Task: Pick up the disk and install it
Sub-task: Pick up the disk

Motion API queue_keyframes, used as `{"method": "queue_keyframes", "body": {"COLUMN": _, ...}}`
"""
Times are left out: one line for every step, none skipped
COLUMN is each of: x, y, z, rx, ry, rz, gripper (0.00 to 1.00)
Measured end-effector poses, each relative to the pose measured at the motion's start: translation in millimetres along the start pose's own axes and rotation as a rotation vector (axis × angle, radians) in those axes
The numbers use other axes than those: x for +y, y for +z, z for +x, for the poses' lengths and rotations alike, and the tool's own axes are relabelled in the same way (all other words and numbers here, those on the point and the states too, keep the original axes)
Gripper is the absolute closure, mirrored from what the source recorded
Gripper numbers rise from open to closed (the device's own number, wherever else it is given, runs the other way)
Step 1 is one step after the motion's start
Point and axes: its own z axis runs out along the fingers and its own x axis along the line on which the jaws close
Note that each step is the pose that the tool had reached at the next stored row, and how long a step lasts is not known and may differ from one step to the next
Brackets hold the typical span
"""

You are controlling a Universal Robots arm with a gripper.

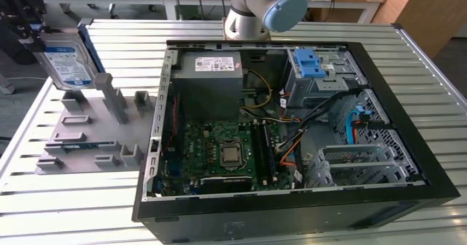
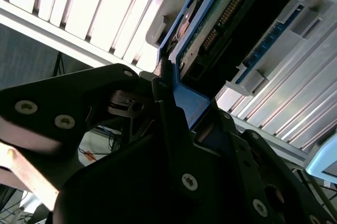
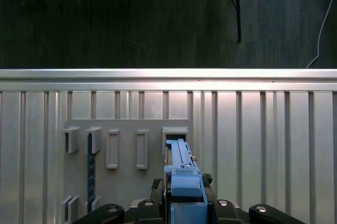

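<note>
The disk (image 1: 67,64), silver with a blue-and-white label and blue side rails, stands on edge at the exterior view's far left. My gripper (image 1: 35,36) is shut on its upper end. The disk's lower edge hangs close over the back posts of the grey holder plate (image 1: 95,133). In the first wrist view the disk (image 3: 181,174) appears edge-on, blue rail toward the camera, clamped in the gripper (image 3: 184,200) above a slot in the plate (image 3: 126,182). The second wrist view shows the disk's circuit-board side (image 2: 221,19) and the blue rail between the black fingers (image 2: 168,103).
An open black computer case (image 1: 292,206) lies on the slatted metal table (image 1: 87,212). Inside it are a grey power-supply box (image 1: 211,73), the motherboard (image 1: 226,149) and a drive cage with a blue latch (image 1: 310,64). The arm's base (image 1: 255,10) stands behind the case.
</note>
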Motion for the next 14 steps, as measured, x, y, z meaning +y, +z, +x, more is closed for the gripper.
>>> {"method": "queue_keyframes", "body": {"x": 0.0, "y": -2.3, "z": 0.0, "rx": 0.0001, "ry": 0.0, "rz": -0.0001, "gripper": 0.64}}
{"method": "queue_keyframes", "body": {"x": 0.1, "y": -4.9, "z": 0.0, "rx": 0.0001, "ry": 0.0, "rz": -0.0001, "gripper": 0.64}}
{"method": "queue_keyframes", "body": {"x": 0.1, "y": -7.9, "z": 0.0, "rx": 0.0, "ry": 0.0, "rz": 0.0001, "gripper": 0.64}}
{"method": "queue_keyframes", "body": {"x": 0.1, "y": -10.7, "z": 0.1, "rx": 0.0001, "ry": 0.0, "rz": -0.0001, "gripper": 0.64}}
{"method": "queue_keyframes", "body": {"x": 0.2, "y": -13.3, "z": 0.1, "rx": 0.0001, "ry": 0.0, "rz": -0.0001, "gripper": 0.64}}
{"method": "queue_keyframes", "body": {"x": 0.2, "y": -16.1, "z": 0.1, "rx": 0.0, "ry": 0.0, "rz": 0.0, "gripper": 0.64}}
{"method": "queue_keyframes", "body": {"x": 0.2, "y": -19.1, "z": 0.1, "rx": 0.0, "ry": 0.0, "rz": 0.0, "gripper": 0.64}}
{"method": "queue_keyframes", "body": {"x": 0.3, "y": -22.5, "z": 0.1, "rx": 0.0001, "ry": 0.0, "rz": 0.0, "gripper": 0.64}}
{"method": "queue_keyframes", "body": {"x": 0.4, "y": -25.9, "z": 0.1, "rx": 0.0001, "ry": 0.0, "rz": 0.0, "gripper": 0.64}}
{"method": "queue_keyframes", "body": {"x": 0.4, "y": -29.2, "z": 0.1, "rx": 0.0001, "ry": 0.0, "rz": -0.0001, "gripper": 0.64}}
{"method": "queue_keyframes", "body": {"x": 0.4, "y": -32.4, "z": 0.1, "rx": 0.0, "ry": 0.0, "rz": 0.0001, "gripper": 0.64}}
{"method": "queue_keyframes", "body": {"x": 0.5, "y": -35.8, "z": 0.2, "rx": 0.0, "ry": 0.0, "rz": 0.0, "gripper": 0.64}}
{"method": "queue_keyframes", "body": {"x": 0.5, "y": -39.1, "z": 0.2, "rx": 0.0001, "ry": 0.0, "rz": -0.0001, "gripper": 0.64}}
{"method": "queue_keyframes", "body": {"x": 0.6, "y": -42.7, "z": 0.2, "rx": 0.0, "ry": 0.0, "rz": 0.0, "gripper": 0.64}}
